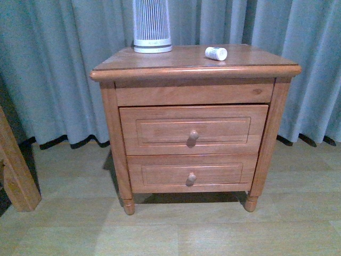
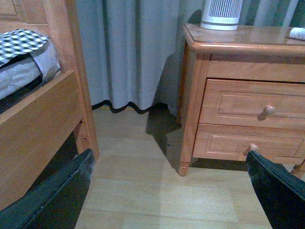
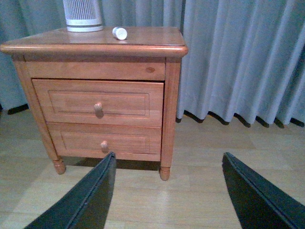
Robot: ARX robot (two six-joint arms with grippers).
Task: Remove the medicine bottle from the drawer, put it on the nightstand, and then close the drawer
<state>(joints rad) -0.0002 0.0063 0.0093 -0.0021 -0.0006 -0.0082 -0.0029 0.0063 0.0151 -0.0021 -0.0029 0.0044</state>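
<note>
The small white medicine bottle (image 1: 216, 53) lies on its side on the top of the orange-brown nightstand (image 1: 176, 60), toward its right side; it also shows in the right wrist view (image 3: 119, 33) and partly at the edge of the left wrist view (image 2: 298, 33). The taller upper drawer (image 1: 193, 129) sits shut, flush with the cabinet front, its round knob (image 1: 193, 136) facing me. Neither arm appears in the front view. My left gripper (image 2: 169, 191) hangs open over bare floor, left of the nightstand. My right gripper (image 3: 169, 191) is open too, low over the floor before the nightstand's right leg.
A tall white ribbed cylinder (image 1: 152, 25) stands at the back left of the nightstand top. The shallower lower drawer (image 1: 191, 173) is shut. Grey curtains (image 1: 58, 64) hang behind. A wooden bed frame (image 2: 38, 124) stands to the left, its post (image 1: 13, 165) at the front view's edge.
</note>
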